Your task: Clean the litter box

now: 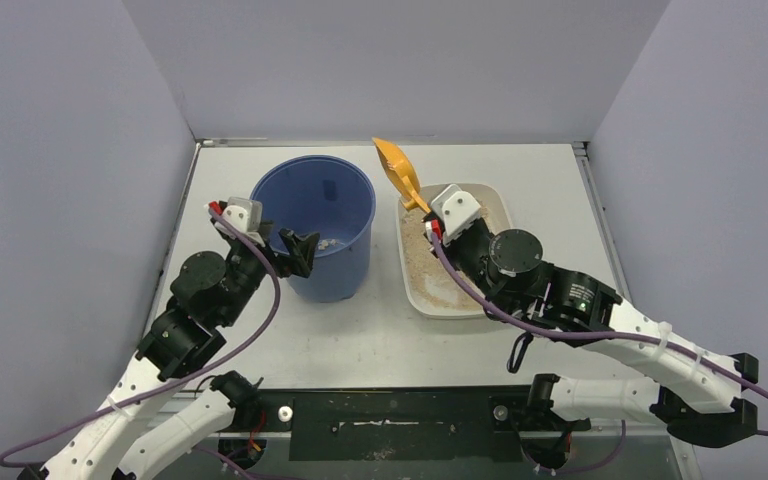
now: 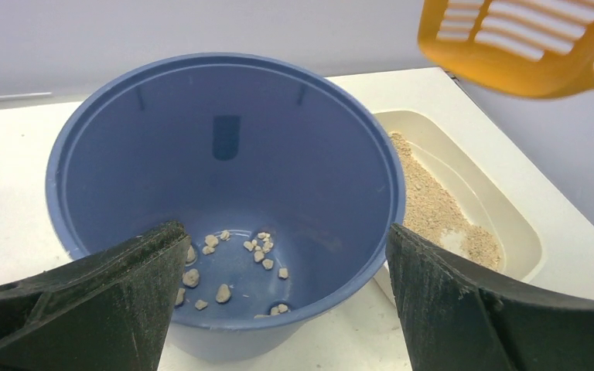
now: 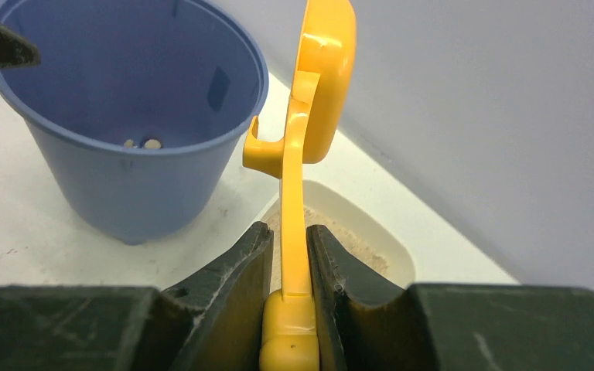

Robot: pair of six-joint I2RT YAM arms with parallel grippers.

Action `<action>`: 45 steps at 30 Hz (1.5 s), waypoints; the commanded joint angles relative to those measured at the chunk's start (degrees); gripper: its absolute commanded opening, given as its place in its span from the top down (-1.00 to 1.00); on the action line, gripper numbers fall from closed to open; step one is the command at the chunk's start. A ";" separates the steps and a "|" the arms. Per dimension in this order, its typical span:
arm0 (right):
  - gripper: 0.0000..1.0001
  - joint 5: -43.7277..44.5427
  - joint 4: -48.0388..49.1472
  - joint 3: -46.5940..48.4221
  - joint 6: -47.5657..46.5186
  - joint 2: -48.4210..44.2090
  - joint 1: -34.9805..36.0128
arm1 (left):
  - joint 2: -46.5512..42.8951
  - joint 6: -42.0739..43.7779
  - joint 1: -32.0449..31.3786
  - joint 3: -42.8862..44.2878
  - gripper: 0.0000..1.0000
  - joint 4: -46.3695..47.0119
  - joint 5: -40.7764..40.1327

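litter box [image 1: 490, 200] under R jaws, scoop [image 1: 398, 165] clamped, L jaws by bucket [image 1: 335, 270]

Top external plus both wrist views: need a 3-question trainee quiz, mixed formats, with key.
1. True or false: the right gripper is shut on the scoop by its handle.
2. Where do the pale clumps lie? A: in the blue bucket. B: in the scoop. C: on the table.
3. Fill in: the left gripper, at the bucket's near side, has its jaws ____.
Key: 1 true; 2 A; 3 open.
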 commanded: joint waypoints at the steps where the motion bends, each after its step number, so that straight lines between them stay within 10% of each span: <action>1: 1.00 3.76 -5.78 -2.20 12.55 -3.86 0.18 | 3.34 -0.59 0.21 7.40 -0.95 0.32 4.48; 15: 1.00 -12.27 -12.57 -9.32 29.12 -16.78 0.15 | 16.35 -3.84 0.16 19.22 -0.95 -9.95 24.75; 45: 1.00 -49.90 -1.59 -17.94 40.80 -24.83 0.26 | 0.44 -23.85 0.13 -4.05 -0.92 8.82 59.10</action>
